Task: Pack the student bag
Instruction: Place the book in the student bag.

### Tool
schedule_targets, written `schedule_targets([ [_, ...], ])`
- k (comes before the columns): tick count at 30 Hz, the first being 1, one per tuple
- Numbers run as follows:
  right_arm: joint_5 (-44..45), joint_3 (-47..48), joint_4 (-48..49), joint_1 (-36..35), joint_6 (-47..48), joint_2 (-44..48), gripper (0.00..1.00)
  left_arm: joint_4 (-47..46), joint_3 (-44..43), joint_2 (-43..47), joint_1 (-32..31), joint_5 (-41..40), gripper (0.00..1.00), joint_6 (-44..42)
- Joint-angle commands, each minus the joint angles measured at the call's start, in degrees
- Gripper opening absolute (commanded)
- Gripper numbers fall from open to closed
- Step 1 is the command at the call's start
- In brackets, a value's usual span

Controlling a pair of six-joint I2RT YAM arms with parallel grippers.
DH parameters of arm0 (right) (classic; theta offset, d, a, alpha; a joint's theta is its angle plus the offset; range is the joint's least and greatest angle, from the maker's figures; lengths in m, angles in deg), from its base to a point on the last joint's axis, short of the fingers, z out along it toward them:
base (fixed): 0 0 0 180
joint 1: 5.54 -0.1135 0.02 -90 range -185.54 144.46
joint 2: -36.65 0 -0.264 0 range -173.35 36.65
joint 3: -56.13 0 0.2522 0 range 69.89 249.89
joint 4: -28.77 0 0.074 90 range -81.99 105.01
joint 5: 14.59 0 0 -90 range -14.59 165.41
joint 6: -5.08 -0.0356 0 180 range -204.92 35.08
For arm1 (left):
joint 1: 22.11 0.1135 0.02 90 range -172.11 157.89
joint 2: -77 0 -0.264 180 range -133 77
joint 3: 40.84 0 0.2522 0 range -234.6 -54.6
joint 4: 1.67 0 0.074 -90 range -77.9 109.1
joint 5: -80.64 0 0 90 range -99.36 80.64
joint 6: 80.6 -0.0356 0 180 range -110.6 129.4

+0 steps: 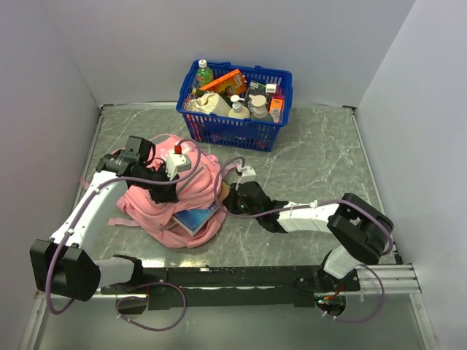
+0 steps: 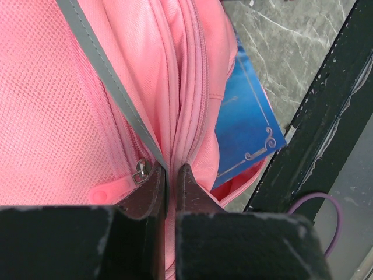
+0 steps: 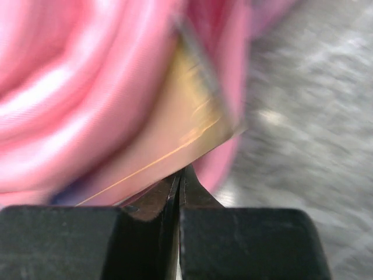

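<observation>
- left pincer point(image 2: 171, 178) sitting at bottom centre of the left wrist view, jaws almost together, pinching a thin fold of the student bag point(image 2: 58, 116) right on the zip line
- pink fabric showing in the slit between its fingers point(image 2: 145, 198)
- metal zip pull point(image 2: 141, 171) lying just left of the left fingertip; touching or not, cannot tell
- grey trim point(image 2: 99, 58) running diagonally from upper left down into the pinch
- blue book point(image 2: 247, 125) with a gold corner scroll poking out from under the bag's edge, right of centre
- grey marbled surface point(image 2: 280, 52) showing upper right; black rail point(image 2: 315, 134) crossing diagonally at right; purple cable point(image 2: 326, 201) looping lower right
- right pincer point(image 3: 180, 178) at bottom centre of the right wrist view, closed, tips pressing together, nothing showing between them; view is blurring
- its tips sitting just under the lower edge of a tan flat thing point(image 3: 175, 128) tucked among pink bag folds; contact cannot be told
- top view: student bag slumping left of centre on the surface, left pincer coming down on top of it, right pincer meeting its right edge, blue book sticking out at its lower edge
- blue basket point(image 1: 281, 109) standing upper centre by the back wall, just beyond the bag and apart from it, holding bottles and boxes point(image 1: 248, 98)
</observation>
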Motion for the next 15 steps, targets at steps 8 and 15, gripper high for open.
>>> schedule_targets([
  [8,-8.9,14.8,20.5,-5.8,-3.7,-4.8,0.00,-0.7,-5.7,1.0,-2.1,10.7,0.01,1.3],
  [15,-12.8,10.8,22.3,-7.1,-4.6,-4.5,0.00,-7.3,-5.2,5.4,-2.2,11.9,0.01,6.1],
])
